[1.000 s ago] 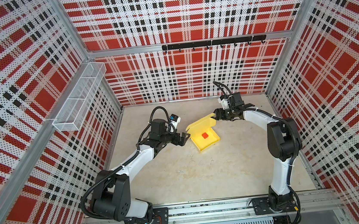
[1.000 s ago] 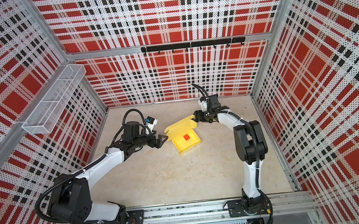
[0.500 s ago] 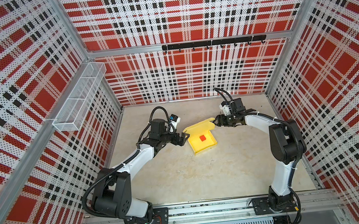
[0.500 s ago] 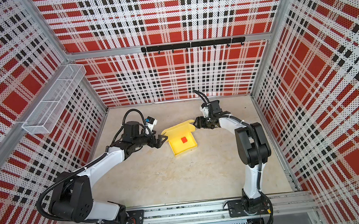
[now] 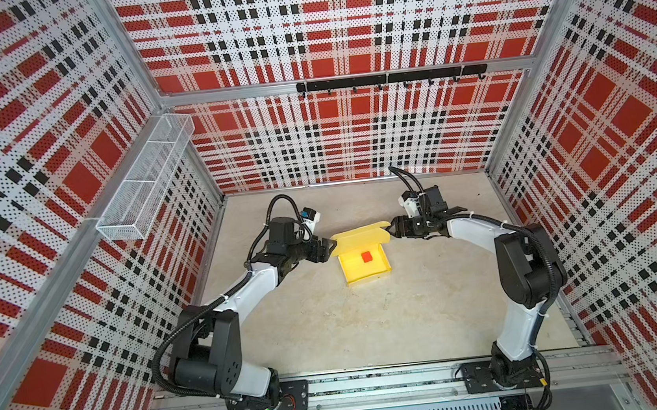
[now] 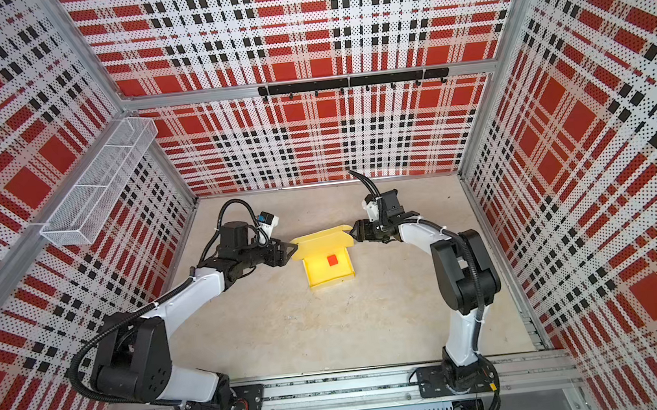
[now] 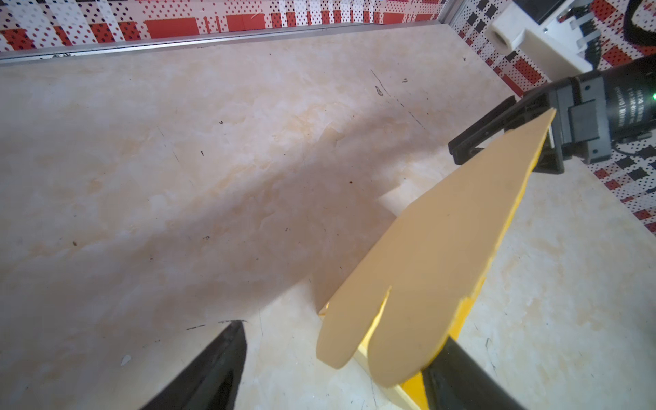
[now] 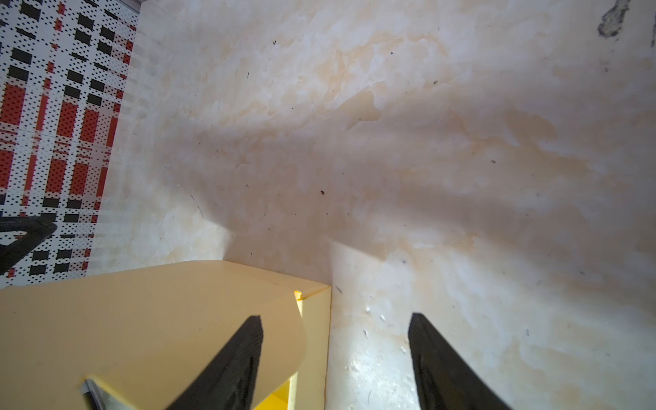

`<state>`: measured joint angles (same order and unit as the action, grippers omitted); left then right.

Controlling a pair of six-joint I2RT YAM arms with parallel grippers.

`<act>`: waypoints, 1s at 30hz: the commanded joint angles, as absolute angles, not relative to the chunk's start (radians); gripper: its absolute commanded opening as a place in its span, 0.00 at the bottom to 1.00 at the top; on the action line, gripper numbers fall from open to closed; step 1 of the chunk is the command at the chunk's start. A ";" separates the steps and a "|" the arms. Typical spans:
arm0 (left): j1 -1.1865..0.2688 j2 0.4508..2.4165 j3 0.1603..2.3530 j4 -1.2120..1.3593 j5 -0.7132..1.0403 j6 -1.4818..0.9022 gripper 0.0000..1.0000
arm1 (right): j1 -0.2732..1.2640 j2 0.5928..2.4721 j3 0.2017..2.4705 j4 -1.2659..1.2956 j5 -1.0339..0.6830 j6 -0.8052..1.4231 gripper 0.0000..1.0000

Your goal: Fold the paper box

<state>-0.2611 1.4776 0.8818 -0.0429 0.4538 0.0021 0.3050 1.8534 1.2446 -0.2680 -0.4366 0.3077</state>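
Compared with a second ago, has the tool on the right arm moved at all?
Yes. In a top view the right tool has come away from the back wall, toward the front of the table, and shifted slightly left.

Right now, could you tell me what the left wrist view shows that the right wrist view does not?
Only the left wrist view shows the two rounded tabs of the paper box lid, parted by a slit, and the right gripper from outside, at the lid's far end. Only the right wrist view shows the box corner where a side wall stands under the lid's end, framed by that gripper's open fingers. Both show the pale yellow lid, the marbled tabletop and a strip of plaid wall.
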 commanded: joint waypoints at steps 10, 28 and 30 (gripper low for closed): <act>-0.257 1.492 0.820 0.038 0.446 -0.037 0.62 | 0.344 1.788 1.198 -0.190 -0.430 0.329 0.67; -0.245 1.485 0.781 0.072 0.449 -0.081 0.42 | 0.366 1.737 1.123 -0.147 -0.433 0.365 0.66; -0.245 1.489 0.776 0.076 0.443 -0.090 0.39 | 0.376 1.738 1.124 -0.143 -0.432 0.361 0.67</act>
<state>-0.2493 1.4822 0.7895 0.0410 0.4500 -0.0685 0.3630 1.7691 1.1358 -0.1963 -0.4328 0.3576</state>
